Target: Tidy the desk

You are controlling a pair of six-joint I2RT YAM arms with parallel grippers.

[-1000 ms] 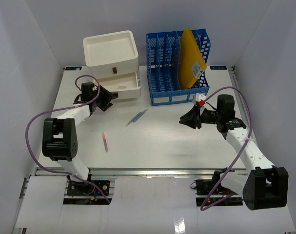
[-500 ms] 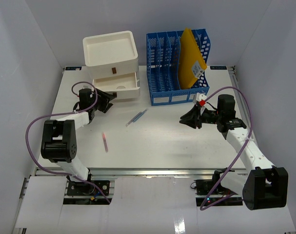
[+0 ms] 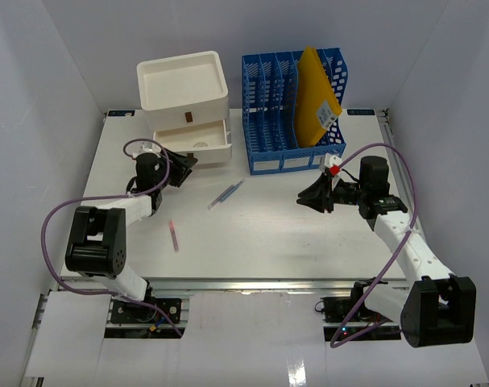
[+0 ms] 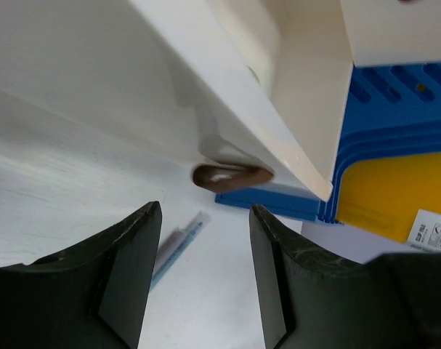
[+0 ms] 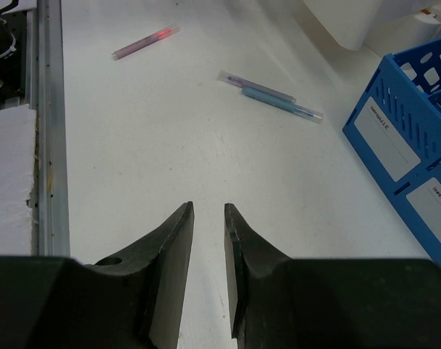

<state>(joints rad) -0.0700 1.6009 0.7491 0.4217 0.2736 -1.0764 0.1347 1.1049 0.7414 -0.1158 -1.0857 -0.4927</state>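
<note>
The white desk (image 3: 268,242) has a silver rail along its front edge. My left gripper (image 3: 184,163) is open and empty, just in front of the open bottom drawer (image 3: 194,143) of the white drawer box (image 3: 182,85). In the left wrist view my left gripper (image 4: 204,218) sits just below the drawer's brown handle (image 4: 231,176), not touching it. My right gripper (image 3: 303,199) hovers over the desk right of centre. In the right wrist view it (image 5: 208,207) is empty, with its jaws a narrow gap apart.
A blue pen (image 3: 228,193) and a purple pen (image 5: 255,84) lie together mid-desk. A pink pen (image 3: 173,235) lies nearer the front left. A blue file rack (image 3: 294,113) holding a yellow envelope (image 3: 317,97) stands at the back.
My left arm's wrist has swung toward the near side, and the gripper stays at the drawer front. The right arm has not moved.
</note>
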